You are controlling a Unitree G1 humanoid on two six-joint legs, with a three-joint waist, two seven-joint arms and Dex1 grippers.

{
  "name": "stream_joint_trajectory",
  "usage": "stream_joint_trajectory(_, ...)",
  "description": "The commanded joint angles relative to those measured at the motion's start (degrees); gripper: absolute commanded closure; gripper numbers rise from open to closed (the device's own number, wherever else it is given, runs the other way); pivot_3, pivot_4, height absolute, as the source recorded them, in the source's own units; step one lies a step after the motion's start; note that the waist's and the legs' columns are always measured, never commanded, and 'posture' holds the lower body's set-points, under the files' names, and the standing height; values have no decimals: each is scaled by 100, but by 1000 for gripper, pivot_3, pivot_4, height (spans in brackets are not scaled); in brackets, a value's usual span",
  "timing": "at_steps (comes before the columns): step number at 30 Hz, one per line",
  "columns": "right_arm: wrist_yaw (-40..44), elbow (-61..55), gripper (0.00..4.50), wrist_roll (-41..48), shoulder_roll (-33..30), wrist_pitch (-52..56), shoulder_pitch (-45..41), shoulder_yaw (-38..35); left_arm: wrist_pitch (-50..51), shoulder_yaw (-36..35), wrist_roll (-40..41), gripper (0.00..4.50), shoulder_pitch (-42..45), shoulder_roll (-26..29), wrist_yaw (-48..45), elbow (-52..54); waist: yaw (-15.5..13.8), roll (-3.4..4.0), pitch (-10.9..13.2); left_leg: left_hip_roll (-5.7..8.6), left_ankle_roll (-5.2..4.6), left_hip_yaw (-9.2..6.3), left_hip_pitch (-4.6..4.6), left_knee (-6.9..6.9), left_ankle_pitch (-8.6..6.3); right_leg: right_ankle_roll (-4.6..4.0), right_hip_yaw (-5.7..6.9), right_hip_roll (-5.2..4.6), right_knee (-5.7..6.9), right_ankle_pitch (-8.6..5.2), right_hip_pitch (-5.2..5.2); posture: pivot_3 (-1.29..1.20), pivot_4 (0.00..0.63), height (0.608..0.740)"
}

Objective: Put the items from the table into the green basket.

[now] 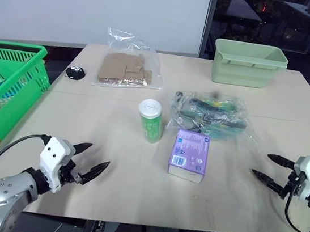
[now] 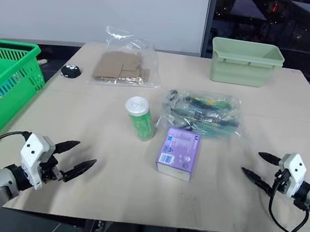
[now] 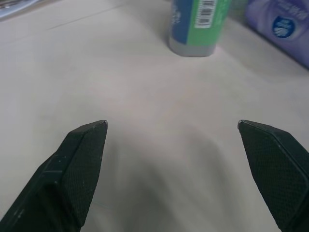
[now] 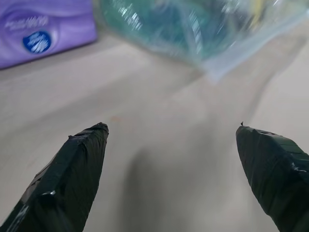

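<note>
We see the left gripper (image 1: 90, 158) wide open and empty above the table (image 1: 133, 193), the right gripper (image 1: 271, 170) the same, green tube (image 1: 150, 120), purple box (image 1: 189, 154) and clear bag (image 1: 212, 117) mid-table, green basket (image 1: 9, 94) at left edge.

On the pale beige wood-look table (image 1: 109, 161), a green cylindrical tube with a white cap (image 1: 150, 120) stands upright near the centre. Just beside it lies a flat purple rectangular box (image 1: 189, 154), with a crinkly clear bag of green-and-dark objects (image 1: 212, 116) behind. A bright green lattice-sided plastic basket (image 1: 9, 91) sits off the left edge. The left gripper (image 1: 92, 161) and right gripper (image 1: 269, 169) hover over the near edge, fingers spread, holding nothing.
</note>
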State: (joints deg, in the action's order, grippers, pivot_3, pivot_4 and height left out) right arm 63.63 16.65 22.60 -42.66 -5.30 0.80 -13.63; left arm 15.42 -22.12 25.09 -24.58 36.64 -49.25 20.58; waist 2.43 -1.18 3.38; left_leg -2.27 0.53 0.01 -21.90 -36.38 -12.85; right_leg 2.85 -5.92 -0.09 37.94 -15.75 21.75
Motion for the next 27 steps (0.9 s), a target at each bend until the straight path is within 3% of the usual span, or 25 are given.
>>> stream_joint_trajectory(1, -411, -182, 0, -371, -109, -333, -372, -89, -43, -261, 285, 26, 33, 189, -260, 154, 3, 2, 3, 0, 0, 1, 0, 0, 0, 0, 0, 0, 0, 0, 0, 12, 31, 740)
stream_joint_trajectory(6, -807, -743, 0, -598, -173, 152, -1203, 117, -31, -715, 801, 26, 320, 706, -809, 411, 9, 13, 18, -2, 0, 3, 0, 0, 0, 0, -3, 2, 4, 0, 4, 20, 29, 740)
stream_joint_trajectory(11, -656, -1124, 0, -1093, -256, 369, -1941, 864, 548, -974, 1574, 26, 609, 1275, -1172, 859, -3, 11, 17, -3, -2, 5, -7, 6, -1, 0, -3, 1, -3, 0, 6, 27, 24, 740)
stream_joint_trajectory(19, -165, 51, 0, -2246, -142, -60, -3305, 2265, 1408, -1328, 2467, 26, 879, 1922, -1402, 1293, 2, 12, 18, -2, -6, 2, -9, 7, -4, 0, 4, 2, 0, 0, 7, 60, 0, 740)
stream_joint_trajectory(27, -397, 1832, 0, -3173, 259, -129, -4397, 2920, 1610, -1520, 2493, 26, 776, 1711, -1015, 1567, -15, 8, 15, 0, -6, -4, -8, 5, -3, -10, 7, 4, 3, 6, 6, 101, 0, 740)
